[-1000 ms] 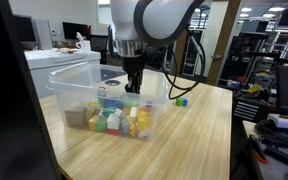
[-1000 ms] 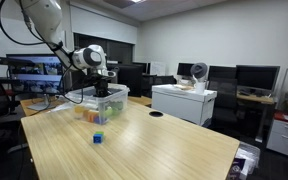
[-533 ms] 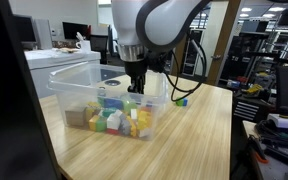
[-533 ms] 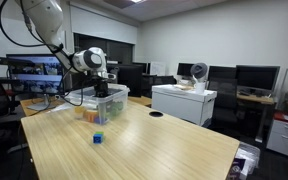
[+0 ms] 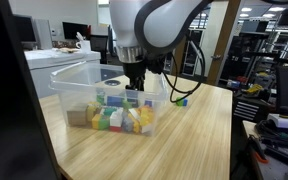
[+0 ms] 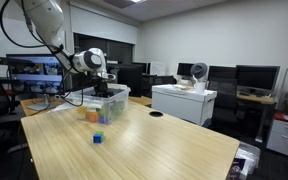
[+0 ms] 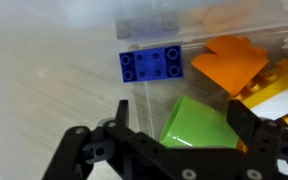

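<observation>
Wooden table [image 5: 199, 140]: carries a clear plastic bin [image 5: 69, 85], which stands near the table edge in an exterior view. Risk: a sideways knock from the arm could slide the light bin toward that edge.

Clear plastic bin: partly filled with coloured blocks. The gripper [image 5: 134, 88] hangs inside its walls. Risk: a lateral move before lifting clear would catch a finger on the wall or rim and drag or tip the bin.

Gripper [image 7: 179, 135]: the wrist view shows its fingers spread wide and gripping nothing. Risk: at this spread, lowering further could press the fingertips onto neighbouring blocks or the bin floor.

Green wedge block [image 7: 199, 122]: lies loose on the bin floor, in line between the spread fingers, at 5 o'clock from the blue studded brick [image 7: 156, 65]. Whether it touches the orange block [image 7: 234, 62] at its 1 o'clock cannot be told. Risk: its sloped faces could squirt out of a closing grip.

Yellow block [image 7: 274, 95]: at 3 o'clock of the wedge, close enough to be pinched with it.

Loose block [image 5: 181, 100]: on the table at 3 o'clock of the bin, apart from it. Risk: a low sweep could push it off.
</observation>
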Motion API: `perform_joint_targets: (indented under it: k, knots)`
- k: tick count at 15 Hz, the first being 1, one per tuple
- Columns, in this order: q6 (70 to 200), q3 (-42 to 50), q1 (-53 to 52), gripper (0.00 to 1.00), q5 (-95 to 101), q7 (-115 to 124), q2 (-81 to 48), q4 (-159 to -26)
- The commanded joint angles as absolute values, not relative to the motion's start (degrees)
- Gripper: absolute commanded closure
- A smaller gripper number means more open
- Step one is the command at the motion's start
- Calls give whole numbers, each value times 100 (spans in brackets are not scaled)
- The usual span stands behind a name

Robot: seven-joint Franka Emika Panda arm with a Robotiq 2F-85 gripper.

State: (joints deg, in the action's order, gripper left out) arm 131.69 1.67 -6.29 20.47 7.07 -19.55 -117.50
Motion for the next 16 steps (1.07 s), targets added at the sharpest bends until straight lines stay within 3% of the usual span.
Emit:
perform_joint_targets:
  k: [1,11,12,13,16]
  knots:
    - [13139,128,-627,0,2129,571,-2009,-11668]
    - [13410,44,-601,0,2034,510,-2190,-11677]
    - [13444,38,-597,25,2030,493,-2204,-11680]
    - [13478,24,-586,26,2002,459,-2204,-11691]
    - [13526,-4,-578,49,1969,412,-2191,-11719]
